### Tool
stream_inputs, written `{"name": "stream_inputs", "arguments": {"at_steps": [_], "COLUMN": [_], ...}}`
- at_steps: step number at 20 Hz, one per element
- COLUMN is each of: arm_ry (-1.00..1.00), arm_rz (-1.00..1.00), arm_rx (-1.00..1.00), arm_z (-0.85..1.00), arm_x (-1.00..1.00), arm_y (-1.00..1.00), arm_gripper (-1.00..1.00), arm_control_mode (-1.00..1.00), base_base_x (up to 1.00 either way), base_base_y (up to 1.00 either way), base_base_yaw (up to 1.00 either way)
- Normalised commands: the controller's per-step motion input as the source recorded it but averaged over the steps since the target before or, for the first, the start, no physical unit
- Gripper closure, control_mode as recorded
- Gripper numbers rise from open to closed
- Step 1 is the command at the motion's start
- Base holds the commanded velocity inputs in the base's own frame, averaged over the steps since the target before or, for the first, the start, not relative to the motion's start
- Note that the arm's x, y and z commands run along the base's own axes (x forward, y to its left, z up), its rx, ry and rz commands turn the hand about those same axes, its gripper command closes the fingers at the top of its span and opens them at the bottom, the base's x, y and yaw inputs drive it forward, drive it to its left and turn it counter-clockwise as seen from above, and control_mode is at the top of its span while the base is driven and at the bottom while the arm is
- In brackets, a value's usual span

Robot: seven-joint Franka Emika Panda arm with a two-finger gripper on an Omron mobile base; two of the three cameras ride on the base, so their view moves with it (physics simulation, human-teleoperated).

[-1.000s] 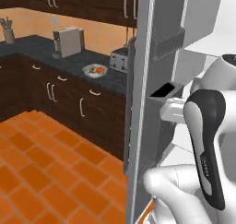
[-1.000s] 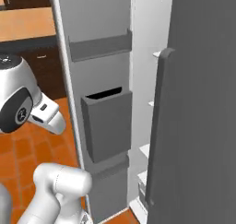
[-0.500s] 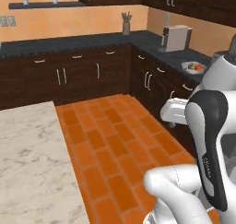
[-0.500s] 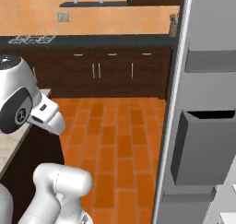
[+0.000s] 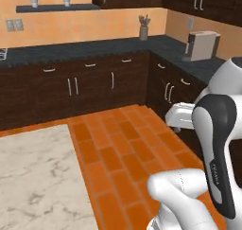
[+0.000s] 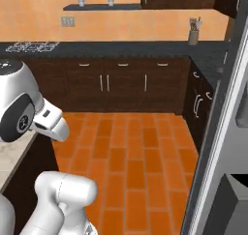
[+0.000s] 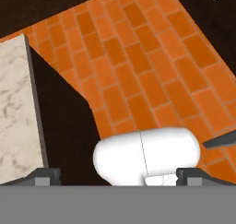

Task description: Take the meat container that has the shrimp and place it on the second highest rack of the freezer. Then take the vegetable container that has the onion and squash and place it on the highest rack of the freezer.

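We judged the task to be at its beginning: the claw (image 7: 118,174) stood fully open with nothing between its tips, and we could not see the meat container, so we cannot tell where it was. The arm was folded close over the base, the hand pointing down at the brick floor (image 7: 152,75) beside a marble-topped table (image 5: 38,177), while the grey freezer (image 6: 218,142) door edge rose at our right and dark cabinets (image 6: 121,84) lay far behind.

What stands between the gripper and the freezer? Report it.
Nothing visible does. The open gripper points down at bare brick floor beside the marble counter. The freezer stands to the right, with open floor before it.
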Motion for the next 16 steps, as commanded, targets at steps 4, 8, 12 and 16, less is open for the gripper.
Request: {"name": "stream_inputs", "arguments": {"at_steps": [4, 8, 12, 16], "arm_ry": [0.0, 0.0, 0.0, 0.0], "arm_rz": [0.0, 0.0, 0.0, 0.0], "arm_rx": [0.0, 0.0, 0.0, 0.0], "arm_z": [0.0, 0.0, 0.0, 0.0], "arm_x": [0.0, 0.0, 0.0, 0.0], "arm_y": [0.0, 0.0, 0.0, 0.0], "arm_gripper": [-1.0, -1.0, -1.0, -1.0], "arm_control_mode": [1.0, 1.0, 1.0, 1.0], "base_base_x": [1.0, 1.0, 0.88, 0.75], "base_base_y": [0.0, 0.0, 0.0, 0.0], "base_base_yaw": [-0.22, -0.38, -0.52, -0.58]}}
